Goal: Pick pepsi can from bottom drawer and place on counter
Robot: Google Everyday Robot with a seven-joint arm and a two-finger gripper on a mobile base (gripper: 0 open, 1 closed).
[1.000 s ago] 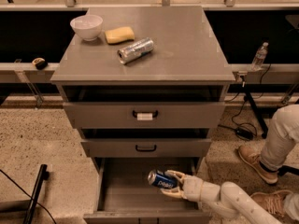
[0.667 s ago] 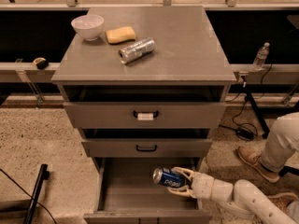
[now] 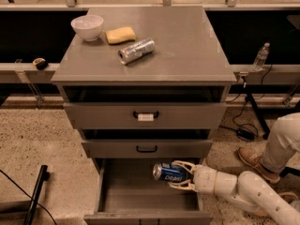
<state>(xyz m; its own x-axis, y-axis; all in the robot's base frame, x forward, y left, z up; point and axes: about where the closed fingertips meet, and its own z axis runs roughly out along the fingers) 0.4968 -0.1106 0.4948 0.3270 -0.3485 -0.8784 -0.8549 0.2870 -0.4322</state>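
The gripper [image 3: 178,175], clasping the can [image 3: 166,171] over the drawer [image 3: 138,193], now sits slightly higher and further right than a second ago. The arm [image 3: 243,190] has risen with it.

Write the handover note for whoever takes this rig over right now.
Gripper: shut on the pepsi can, reaching in from the right.
Can: lying sideways in the grip, within the open bottom drawer, right side.
Counter: holds a bowl, sponge and silver can.
Done: can grasped.
Left: lift it out and set it on the counter.
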